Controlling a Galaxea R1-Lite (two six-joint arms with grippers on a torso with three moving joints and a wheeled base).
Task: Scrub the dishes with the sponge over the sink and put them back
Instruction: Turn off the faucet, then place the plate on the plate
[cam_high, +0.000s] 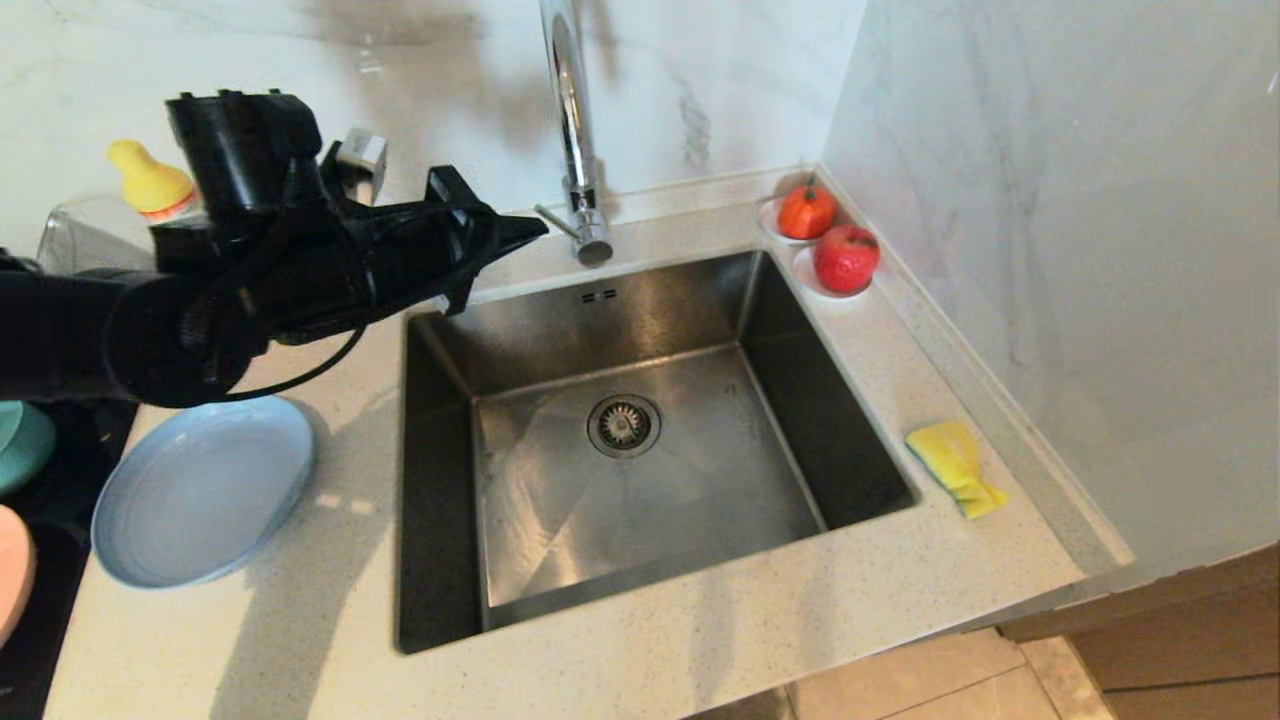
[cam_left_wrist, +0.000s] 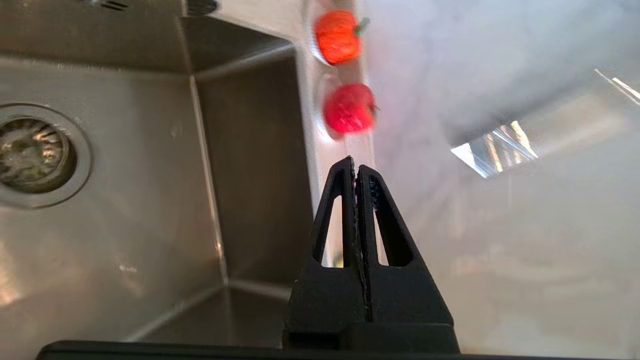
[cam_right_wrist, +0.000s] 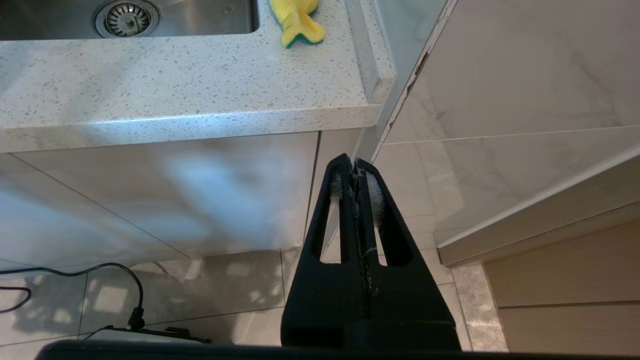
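A grey-blue plate (cam_high: 200, 490) lies on the counter left of the steel sink (cam_high: 520, 310). At the far left edge a teal bowl (cam_high: 20, 445) and a pink plate (cam_high: 12, 580) peek in. The yellow sponge (cam_high: 955, 467) with its green layer rests on the counter right of the sink, and the right wrist view also catches the sponge (cam_right_wrist: 296, 21). My left gripper (cam_high: 535, 228) hangs shut and empty above the sink's back left corner, pointing toward the faucet (cam_high: 575, 150). My right gripper (cam_right_wrist: 354, 161) is parked shut, low in front of the cabinet.
Two red-orange toy fruits (cam_high: 845, 257) on small saucers sit at the back right corner. A yellow-capped bottle (cam_high: 150, 182) and a clear jug (cam_high: 80, 235) stand at the back left. A marble wall (cam_high: 1060, 250) closes the right side. A cable (cam_right_wrist: 100, 272) lies on the floor.
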